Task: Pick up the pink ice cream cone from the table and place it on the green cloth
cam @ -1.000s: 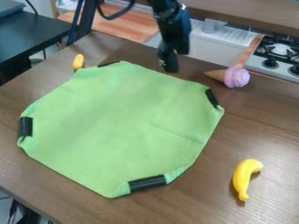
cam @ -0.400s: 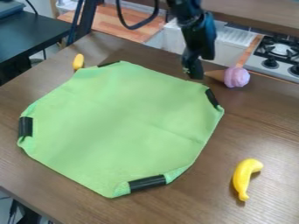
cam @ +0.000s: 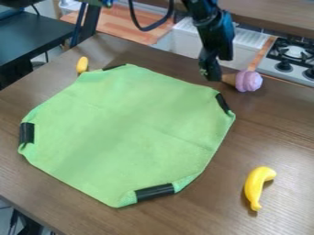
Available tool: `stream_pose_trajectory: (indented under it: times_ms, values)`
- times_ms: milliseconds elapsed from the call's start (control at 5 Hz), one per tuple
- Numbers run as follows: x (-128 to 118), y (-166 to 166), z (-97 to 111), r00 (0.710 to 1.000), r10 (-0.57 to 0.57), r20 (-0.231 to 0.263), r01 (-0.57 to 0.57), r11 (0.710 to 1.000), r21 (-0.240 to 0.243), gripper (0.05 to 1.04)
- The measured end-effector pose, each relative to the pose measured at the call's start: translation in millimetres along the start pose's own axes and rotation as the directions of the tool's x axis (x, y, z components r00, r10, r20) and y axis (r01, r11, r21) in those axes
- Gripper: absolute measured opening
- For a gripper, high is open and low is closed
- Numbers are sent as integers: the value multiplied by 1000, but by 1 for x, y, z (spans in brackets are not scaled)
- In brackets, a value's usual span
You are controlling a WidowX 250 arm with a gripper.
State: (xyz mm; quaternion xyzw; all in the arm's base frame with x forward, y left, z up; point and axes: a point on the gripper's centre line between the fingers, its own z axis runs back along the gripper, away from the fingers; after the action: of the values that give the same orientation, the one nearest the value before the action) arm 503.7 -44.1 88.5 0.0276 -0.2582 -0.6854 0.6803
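1. The ice cream (cam: 248,81) lies on its side on the worktop (cam: 282,124), beyond the cloth (cam: 126,133).
2. The pincer (cam: 213,73) overlaps its cone end from here; I can't tell whether it's apart, together or clamped on it.
3. A sideways knock could roll that round scoop away.
4. Sweeping low, it might snag the cloth's far edge.
5. The banana (cam: 259,183) sits well apart, probably safe.
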Motion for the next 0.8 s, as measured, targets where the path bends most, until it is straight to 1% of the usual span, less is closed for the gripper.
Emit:
stream_pose_trajectory:
  times_ms: [400, 800]
  values:
    - [4, 6, -8, 1000, 13, 9, -13, 1000, -2, 1000]
    - [14, 12, -24, 1000, 14, 22, -14, 1000, -7, 1000]
